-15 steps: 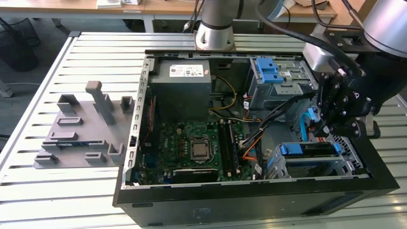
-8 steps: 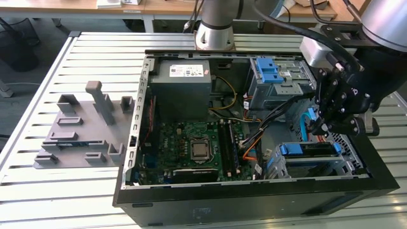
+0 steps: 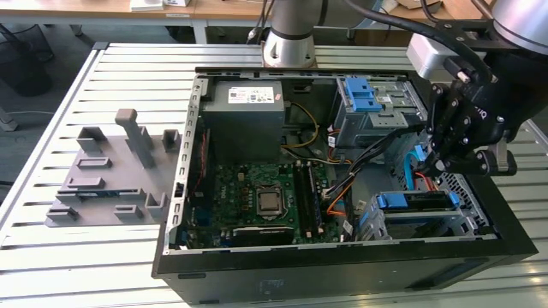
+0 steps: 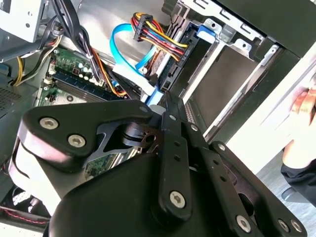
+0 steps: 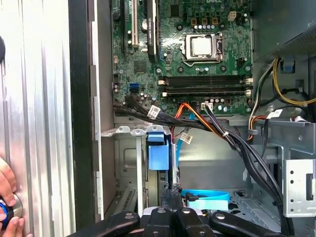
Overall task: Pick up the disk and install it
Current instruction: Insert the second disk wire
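- Gripper (image 3: 438, 168) hangs inside the open computer case (image 3: 256, 282), over the drive bays on the exterior view's right.
- In both wrist views its fingers (image 4: 173, 123) look pressed together; we see nothing between them.
- Fingertips sit just above the disk (image 3: 417, 201), close to its blue bracket. We cannot tell whether they touch it.
- The disk is in the lower bay at the case's near corner, on the exterior view's right. It is seen edge-on, mostly as blue bracket plus a dark edge.
- In the first wrist view, the bracket's blue tab (image 5: 157, 150) stands in the bay slot, straight ahead of the gripper (image 5: 171, 191).
- A flat blue cable (image 4: 129, 54) loops beside the bay, and a multicoloured wire bundle (image 4: 155, 29) plugs in near it.
- The motherboard (image 3: 256, 196) lies on the case floor, with the grey power supply (image 3: 248, 119) behind it.
- A second blue-latched drive cage (image 3: 373, 102) sits at the far corner.
- A grey plastic fixture (image 3: 107, 173) lies on the slatted metal table (image 3: 86, 256), right beside the case on the exterior view's left.
- A person's hand (image 5: 6, 200) rests on the table edge outside the case wall.
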You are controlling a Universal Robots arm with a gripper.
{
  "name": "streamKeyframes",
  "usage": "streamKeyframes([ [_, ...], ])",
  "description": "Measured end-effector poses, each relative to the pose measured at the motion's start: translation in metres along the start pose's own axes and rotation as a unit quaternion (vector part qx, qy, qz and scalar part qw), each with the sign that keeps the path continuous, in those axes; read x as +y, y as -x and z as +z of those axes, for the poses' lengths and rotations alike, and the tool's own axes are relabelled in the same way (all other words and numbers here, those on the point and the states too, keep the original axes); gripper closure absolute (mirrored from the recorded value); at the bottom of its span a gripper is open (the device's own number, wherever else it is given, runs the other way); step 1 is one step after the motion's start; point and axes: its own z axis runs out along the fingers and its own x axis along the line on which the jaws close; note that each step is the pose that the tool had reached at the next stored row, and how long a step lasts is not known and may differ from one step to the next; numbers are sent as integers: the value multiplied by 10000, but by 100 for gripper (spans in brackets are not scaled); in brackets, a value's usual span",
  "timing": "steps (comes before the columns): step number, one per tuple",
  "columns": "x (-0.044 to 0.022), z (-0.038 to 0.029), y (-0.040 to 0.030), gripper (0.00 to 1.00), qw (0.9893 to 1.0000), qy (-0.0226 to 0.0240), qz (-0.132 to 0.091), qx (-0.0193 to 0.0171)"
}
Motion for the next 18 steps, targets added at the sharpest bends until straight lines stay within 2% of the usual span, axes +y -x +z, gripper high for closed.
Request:
streamKeyframes([
  [8, 6, -25, 38, 89, 10000, -3, -95, -1],
  [18, 28, -38, 109, 89, 10000, -17, -97, 10],
])
